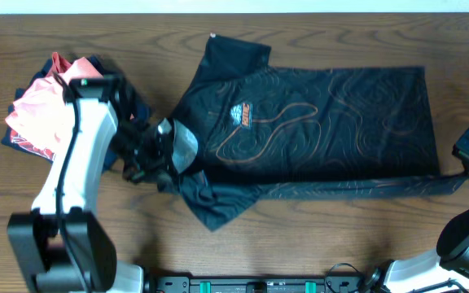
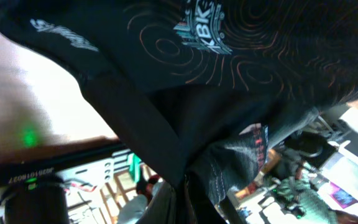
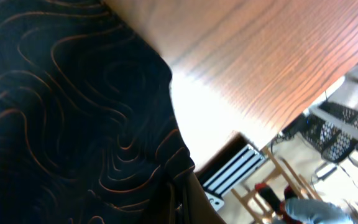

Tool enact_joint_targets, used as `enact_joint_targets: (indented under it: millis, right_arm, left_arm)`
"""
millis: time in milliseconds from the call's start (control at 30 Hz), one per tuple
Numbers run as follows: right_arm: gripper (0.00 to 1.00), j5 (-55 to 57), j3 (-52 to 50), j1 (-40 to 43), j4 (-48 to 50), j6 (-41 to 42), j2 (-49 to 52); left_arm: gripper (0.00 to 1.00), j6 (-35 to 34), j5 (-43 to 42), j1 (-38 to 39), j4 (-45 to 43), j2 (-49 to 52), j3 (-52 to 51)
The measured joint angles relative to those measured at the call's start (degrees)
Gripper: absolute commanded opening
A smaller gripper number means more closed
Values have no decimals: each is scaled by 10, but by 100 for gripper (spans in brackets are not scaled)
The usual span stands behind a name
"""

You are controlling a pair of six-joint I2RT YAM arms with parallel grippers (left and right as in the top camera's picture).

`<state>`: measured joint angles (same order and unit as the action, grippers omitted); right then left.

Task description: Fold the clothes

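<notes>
1. The desk (image 1: 316,236) carries it all, with the jersey across its middle.
2. The jersey (image 1: 324,114) lies flat, its long axis running left to right, collar end by the left arm and hem by the right. Its near edge is drawn into a taut strip between the two arms.
3. The pile (image 1: 39,114) of folded garments sits far left, out of the way.
4. The left fingers (image 1: 155,167) are clamped on cloth at the near collar-end corner.
5. The right fingers (image 1: 465,163) are pinched tight on the near hem corner.
6. The key point is that the body lies beyond both grips, away from the robot. I judge the fold goes across the short axis, both arms carrying together.
</notes>
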<state>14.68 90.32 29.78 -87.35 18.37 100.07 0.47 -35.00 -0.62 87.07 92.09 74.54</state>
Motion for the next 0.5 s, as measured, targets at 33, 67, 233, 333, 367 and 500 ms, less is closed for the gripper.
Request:
enact_joint_targets:
  millis: [33, 67, 233, 333, 367, 500]
  right_arm:
    - [1, 1, -7, 3, 2, 1, 0]
    - [1, 1, -13, 6, 7, 0, 0]
    - [1, -41, -32, 5, 80, -29, 0]
    - [1, -78, -52, -1, 135, -44, 0]
    - [1, -90, -63, -4, 160, -49, 0]
    - [1, -114, -111, -28, 250, -56, 0]
  left_arm:
    - [6, 0, 3, 0, -10, -25, -20]
    - [6, -2, 5, 0, -23, -46, -31]
    - [6, -28, 17, 0, -164, -126, -55]
    - [6, -53, 39, 0, -244, -121, -55]
    - [6, -62, 46, 0, -267, -113, -56]
    - [6, -89, 63, 0, -338, -68, -56]
